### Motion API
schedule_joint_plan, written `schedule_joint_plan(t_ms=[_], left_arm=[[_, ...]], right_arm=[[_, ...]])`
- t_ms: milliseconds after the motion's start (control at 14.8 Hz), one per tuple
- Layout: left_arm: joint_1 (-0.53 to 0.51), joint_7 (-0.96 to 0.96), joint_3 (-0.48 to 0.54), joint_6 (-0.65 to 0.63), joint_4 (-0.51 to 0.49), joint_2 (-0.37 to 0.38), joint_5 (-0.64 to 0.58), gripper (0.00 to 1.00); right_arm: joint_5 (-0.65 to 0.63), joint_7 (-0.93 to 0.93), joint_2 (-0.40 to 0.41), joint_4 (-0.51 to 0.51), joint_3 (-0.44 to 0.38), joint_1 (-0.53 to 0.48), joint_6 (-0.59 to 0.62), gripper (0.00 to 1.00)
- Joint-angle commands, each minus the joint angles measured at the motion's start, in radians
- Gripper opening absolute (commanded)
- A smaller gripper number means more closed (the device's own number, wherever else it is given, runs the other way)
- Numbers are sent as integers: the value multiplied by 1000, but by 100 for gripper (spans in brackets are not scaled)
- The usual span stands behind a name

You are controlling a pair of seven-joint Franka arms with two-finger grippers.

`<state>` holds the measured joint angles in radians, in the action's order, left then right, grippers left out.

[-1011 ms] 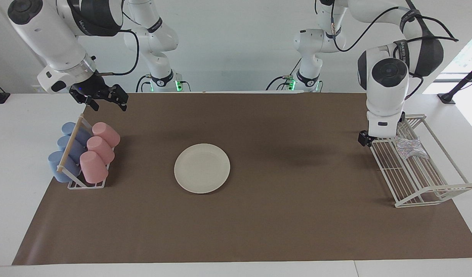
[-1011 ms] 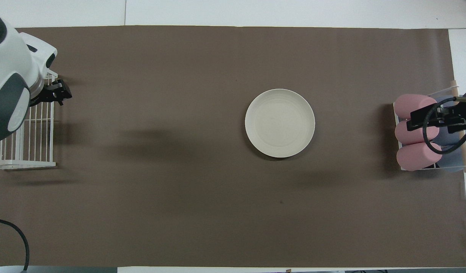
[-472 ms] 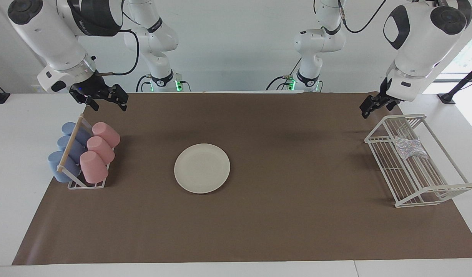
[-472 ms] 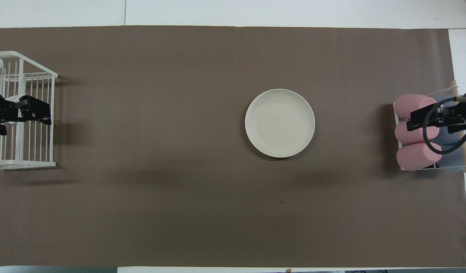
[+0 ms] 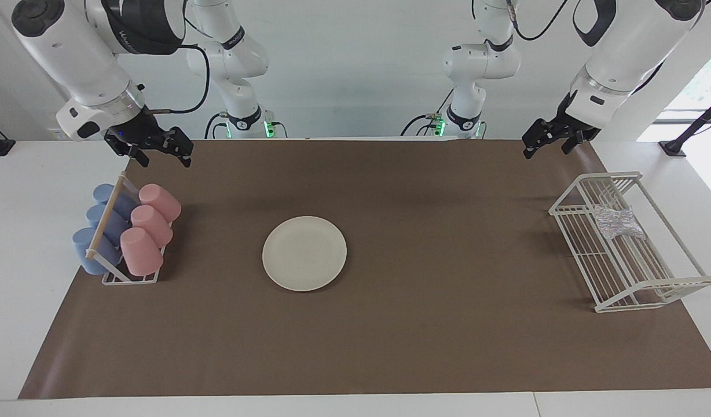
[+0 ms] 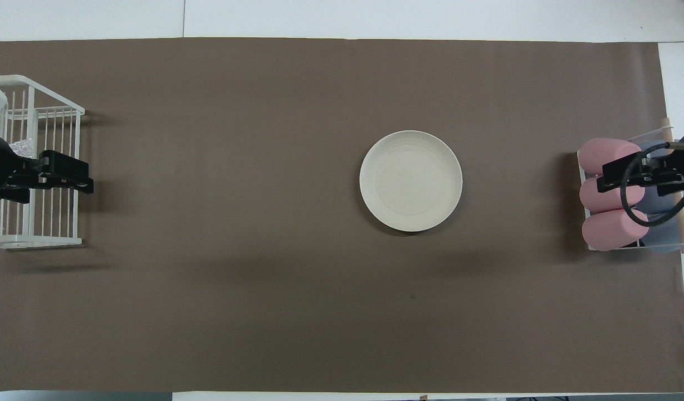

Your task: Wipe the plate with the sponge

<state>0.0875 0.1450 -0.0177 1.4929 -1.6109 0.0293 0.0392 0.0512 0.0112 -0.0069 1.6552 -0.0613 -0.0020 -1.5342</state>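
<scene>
One sponge (image 5: 619, 222) crosswise in rack (image 5: 633, 272)

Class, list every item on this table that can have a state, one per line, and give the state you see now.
plate: flat on the mat, bare, untouched.
sponge: lying in the wire rack, not held.
pink cups: tipped on their sides in the cup rack.
blue cups: tipped likewise.
left hand: open, empty, raised.
right hand: open, empty, raised, waiting.
</scene>
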Motion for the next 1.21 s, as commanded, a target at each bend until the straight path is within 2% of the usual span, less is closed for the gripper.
schedule_joint_plan(t_ms=[0, 1146], left_arm=[[29, -56, 28, -14, 13, -6, -5, 100], [35, -48, 30, 41, 2, -16, -38, 100]], right_arm=[[-11, 15, -13, 3, 2, 0, 14, 100], [-11, 15, -13, 3, 2, -1, 14, 100]])
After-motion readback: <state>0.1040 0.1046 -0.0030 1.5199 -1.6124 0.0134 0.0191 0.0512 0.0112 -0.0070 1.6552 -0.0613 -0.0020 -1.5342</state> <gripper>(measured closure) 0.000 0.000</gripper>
